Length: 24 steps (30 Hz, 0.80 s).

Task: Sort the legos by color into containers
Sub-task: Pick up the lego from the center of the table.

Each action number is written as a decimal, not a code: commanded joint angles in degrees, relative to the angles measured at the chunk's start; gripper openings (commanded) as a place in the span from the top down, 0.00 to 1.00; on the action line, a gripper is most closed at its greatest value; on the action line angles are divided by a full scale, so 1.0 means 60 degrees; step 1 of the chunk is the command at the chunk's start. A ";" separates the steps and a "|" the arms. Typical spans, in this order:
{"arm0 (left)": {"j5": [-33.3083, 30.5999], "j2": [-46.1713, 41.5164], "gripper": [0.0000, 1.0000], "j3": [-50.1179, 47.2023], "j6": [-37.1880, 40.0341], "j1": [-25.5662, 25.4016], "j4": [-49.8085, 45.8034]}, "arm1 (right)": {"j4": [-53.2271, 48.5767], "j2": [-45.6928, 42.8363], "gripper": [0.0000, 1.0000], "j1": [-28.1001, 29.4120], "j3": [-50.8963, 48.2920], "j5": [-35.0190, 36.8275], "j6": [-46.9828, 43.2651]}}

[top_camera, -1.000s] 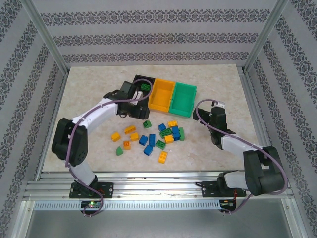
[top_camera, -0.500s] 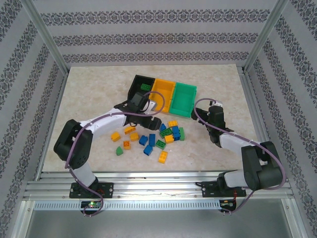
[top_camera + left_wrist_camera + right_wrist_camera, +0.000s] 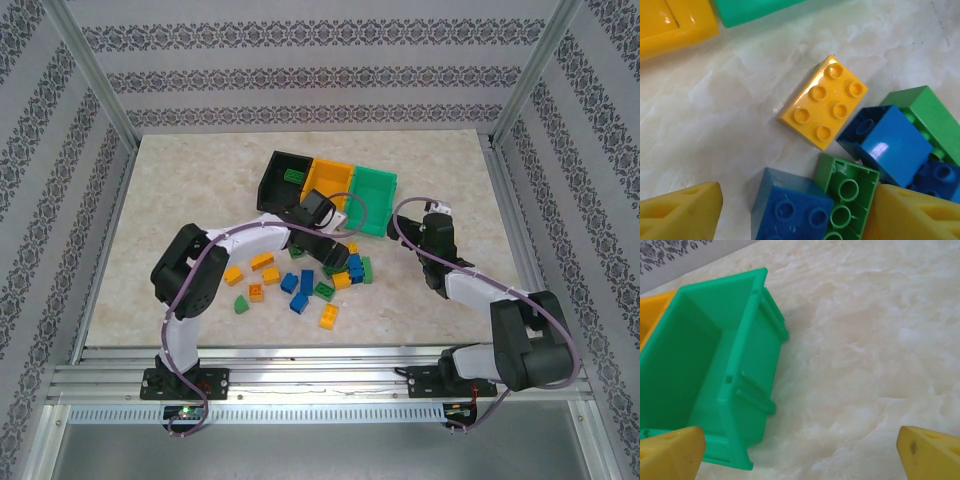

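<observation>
Your left jaws have swung away from the black bin (image 3: 272,180) to sit low over the legos (image 3: 320,285); your right jaws have barely shifted.

Your left jaws stand apart and hold nothing. A blue brick (image 3: 790,210) and a green brick (image 3: 847,192) touch each other on the surface (image 3: 715,130) between the tips, and a yellow brick (image 3: 824,102) lies flat, studs up, just beyond them. Your right jaws are also apart and hold nothing, over bare surface just beside the green bin (image 3: 715,375). A green piece (image 3: 293,177) lies in the black bin. The yellow bin (image 3: 330,185) sits between the black and green ones, all three in a row. The loose legos lie scattered on the surface in front of the bins.
</observation>
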 commanded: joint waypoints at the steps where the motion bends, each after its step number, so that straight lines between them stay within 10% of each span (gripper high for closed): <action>1: -0.0020 0.0138 0.24 0.0234 0.0119 -0.0101 -0.0569 | 0.0202 -0.0111 0.02 0.0132 -0.0023 0.0228 0.0004; 16: -0.0979 -0.0302 0.65 0.0228 0.0007 -0.0138 -0.0848 | 0.0186 -0.0107 0.02 0.0146 -0.0001 0.0178 -0.0033; 24: -0.2118 -0.0543 0.72 0.1130 0.0372 0.0000 -0.1148 | 0.0187 -0.0090 0.02 0.0143 0.0019 0.0197 -0.0043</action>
